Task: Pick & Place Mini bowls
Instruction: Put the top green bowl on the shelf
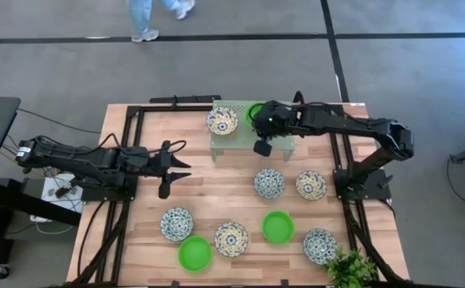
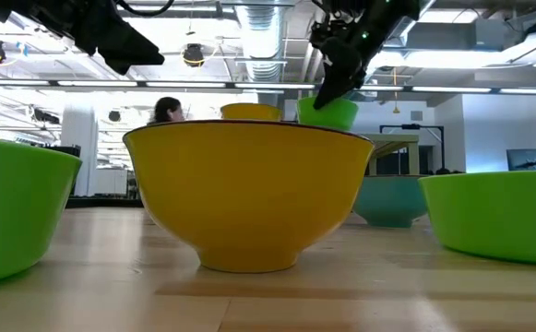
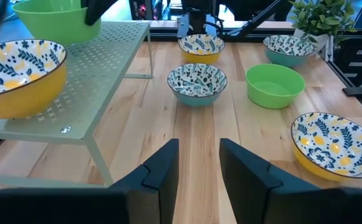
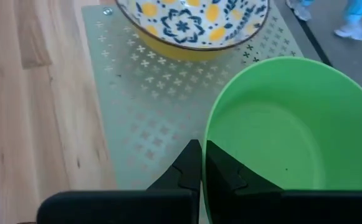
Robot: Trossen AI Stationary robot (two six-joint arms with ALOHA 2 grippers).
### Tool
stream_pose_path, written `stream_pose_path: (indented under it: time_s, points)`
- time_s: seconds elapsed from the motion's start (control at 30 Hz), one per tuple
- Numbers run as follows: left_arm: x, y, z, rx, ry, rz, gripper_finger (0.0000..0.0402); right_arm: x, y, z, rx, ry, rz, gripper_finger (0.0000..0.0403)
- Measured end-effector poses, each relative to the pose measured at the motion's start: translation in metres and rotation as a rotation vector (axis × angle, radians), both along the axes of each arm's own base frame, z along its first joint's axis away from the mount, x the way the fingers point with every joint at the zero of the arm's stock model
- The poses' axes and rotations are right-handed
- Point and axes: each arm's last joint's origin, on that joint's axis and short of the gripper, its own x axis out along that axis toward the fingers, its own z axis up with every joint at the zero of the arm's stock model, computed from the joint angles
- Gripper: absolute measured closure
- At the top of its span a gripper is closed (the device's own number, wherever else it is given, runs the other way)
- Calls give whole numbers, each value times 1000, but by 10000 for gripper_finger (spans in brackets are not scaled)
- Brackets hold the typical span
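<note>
A plain bright green mini bowl (image 4: 280, 130) sits over the far right part of a pale green perforated metal rack (image 1: 278, 148), its rim pinched by the right pincer (image 4: 202, 163), whose two dark fingers are clamped together on the rim. Whether the bowl rests on the rack or hangs just above it cannot be told. Beside it on the rack, to the left, stands a yellow bowl with a blue and yellow pattern (image 1: 222, 121).

On the wooden worktop (image 1: 216, 192) nearer the viewer lie seven more mini bowls. Two patterned ones (image 1: 269, 183) (image 1: 310, 185) sit just near of the rack. A second plain green bowl (image 1: 278, 227) lies near of them, with a patterned bowl (image 1: 319, 245) to its right and a yellow-centred one (image 1: 231, 238) to its left. Farther left are another patterned bowl (image 1: 176, 223) and a third green bowl (image 1: 194, 254).

The left pincer (image 1: 178, 170) hovers over the worktop's left side, fingers apart, holding nothing. A leafy plant (image 1: 350, 269) stands at the near right corner. A person's legs (image 1: 158, 16) show on the floor beyond.
</note>
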Motion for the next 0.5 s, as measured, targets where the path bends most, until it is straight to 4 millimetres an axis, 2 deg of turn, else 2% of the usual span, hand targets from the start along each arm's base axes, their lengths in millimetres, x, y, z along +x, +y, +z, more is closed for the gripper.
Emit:
stream_pose_path:
  time_s: [0.5]
  points:
    - [0, 0, 0, 0, 0, 0, 285, 1, -3, -2, 40, -40, 29, 401]
